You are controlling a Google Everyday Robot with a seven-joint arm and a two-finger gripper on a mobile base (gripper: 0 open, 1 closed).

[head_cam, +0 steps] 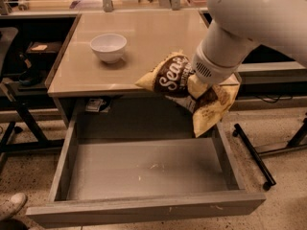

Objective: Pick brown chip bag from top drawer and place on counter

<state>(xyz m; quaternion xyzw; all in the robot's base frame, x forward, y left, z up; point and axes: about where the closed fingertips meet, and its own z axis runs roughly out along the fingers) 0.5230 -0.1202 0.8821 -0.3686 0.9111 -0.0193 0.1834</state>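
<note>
The brown chip bag (173, 78) hangs in the air at the counter's front edge, above the back of the open top drawer (144, 166). It is dark brown and cream-yellow with white script, and its lower corner (209, 110) droops over the drawer's right side. My gripper (192, 83) sits over the top of the bag at the end of the thick white arm (249, 18) and is shut on the bag; a tan finger shows against the bag just below the wrist. The beige counter (144, 37) lies just behind and below the bag. The drawer floor is bare.
A white bowl (109, 47) stands on the counter's left half. A small object (96, 104) lies under the counter at the drawer's back left. A black chair base (252, 152) is on the floor at right. A shoe (12, 206) shows at bottom left.
</note>
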